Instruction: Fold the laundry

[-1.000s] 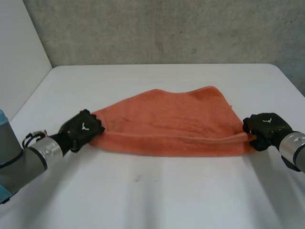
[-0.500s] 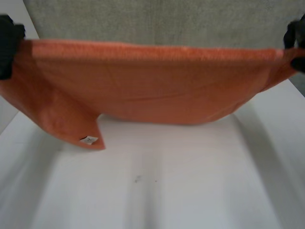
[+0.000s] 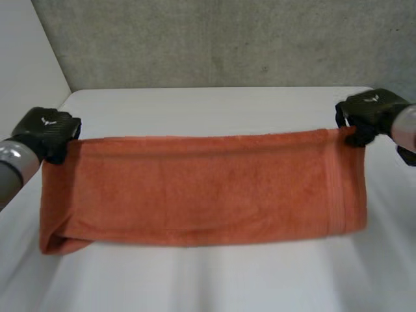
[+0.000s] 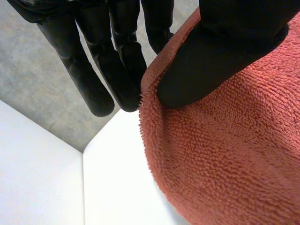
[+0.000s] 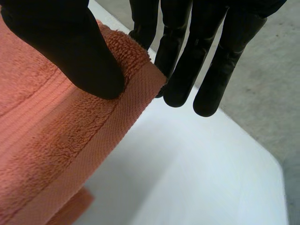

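One towel (image 3: 201,188), a single orange piece. Two hands: the left hand (image 3: 47,130) and the right hand (image 3: 367,114) (one per arm). Two arms, a left arm (image 3: 13,166) and a right arm (image 3: 406,130). Two top corners of the towel are pinched, one by each hand. One table (image 3: 195,104). One wall (image 3: 227,39) behind it

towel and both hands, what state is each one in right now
towel: held up by its two top corners, stretched wide between the hands, hanging down flat toward the table
left hand: shut on the towel, thumb pinching one top corner against the fingers
right hand: shut on the towel, thumb pinching the other top corner against the fingers
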Robot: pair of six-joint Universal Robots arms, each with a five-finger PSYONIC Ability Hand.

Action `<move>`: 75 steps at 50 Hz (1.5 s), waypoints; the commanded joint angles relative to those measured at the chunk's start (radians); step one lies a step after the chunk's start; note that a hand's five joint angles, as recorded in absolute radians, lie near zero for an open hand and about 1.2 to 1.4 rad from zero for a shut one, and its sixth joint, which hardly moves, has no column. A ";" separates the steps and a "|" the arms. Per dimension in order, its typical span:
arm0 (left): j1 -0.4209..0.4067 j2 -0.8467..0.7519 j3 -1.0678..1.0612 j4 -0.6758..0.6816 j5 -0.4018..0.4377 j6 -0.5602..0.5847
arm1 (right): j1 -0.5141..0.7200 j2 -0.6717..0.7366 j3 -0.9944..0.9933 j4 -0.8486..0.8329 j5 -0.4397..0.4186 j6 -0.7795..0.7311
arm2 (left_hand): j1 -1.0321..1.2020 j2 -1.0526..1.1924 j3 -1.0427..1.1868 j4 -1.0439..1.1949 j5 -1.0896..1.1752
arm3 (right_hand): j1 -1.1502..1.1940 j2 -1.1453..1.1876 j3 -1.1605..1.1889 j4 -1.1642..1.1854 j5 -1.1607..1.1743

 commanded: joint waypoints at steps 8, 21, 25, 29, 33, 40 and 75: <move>-0.085 -0.073 0.425 0.487 -0.064 -0.183 | 0.126 0.014 -0.295 -0.688 0.200 0.165 | 0.199 0.178 0.180 0.180 0.182 | 0.418 0.214 0.206 0.203 0.226; -0.076 0.016 0.159 0.571 -0.150 -0.313 | 0.112 -0.129 0.045 -0.779 0.107 0.227 | 0.199 0.178 0.180 0.180 0.182 | 0.418 0.214 0.206 0.203 0.226; -0.079 0.015 0.004 0.541 -0.147 -0.311 | 0.082 -0.126 0.209 -0.750 0.000 0.221 | 0.199 0.178 0.180 0.180 0.182 | 0.418 0.214 0.206 0.203 0.226; -0.084 -0.007 -0.123 0.546 -0.146 -0.309 | 0.054 -0.120 0.311 -0.743 -0.059 0.212 | 0.199 0.178 0.180 0.180 0.182 | 0.418 0.214 0.206 0.203 0.226; -0.088 -0.065 -0.195 0.549 -0.144 -0.306 | 0.046 -0.030 0.420 -0.740 -0.100 0.178 | 0.199 0.178 0.180 0.180 0.182 | 0.418 0.214 0.206 0.203 0.226; -0.090 -0.127 -0.285 0.514 -0.146 -0.282 | 0.007 0.018 0.491 -0.638 -0.086 0.034 | 0.199 0.178 0.180 0.180 0.182 | 0.418 0.214 0.206 0.203 0.226; -0.019 -0.084 -0.330 0.268 -0.146 -0.277 | -0.145 -0.061 0.606 -0.532 -0.099 -0.064 | -0.622 -0.643 -0.641 -0.642 -0.640 | 0.418 0.214 0.206 0.203 0.226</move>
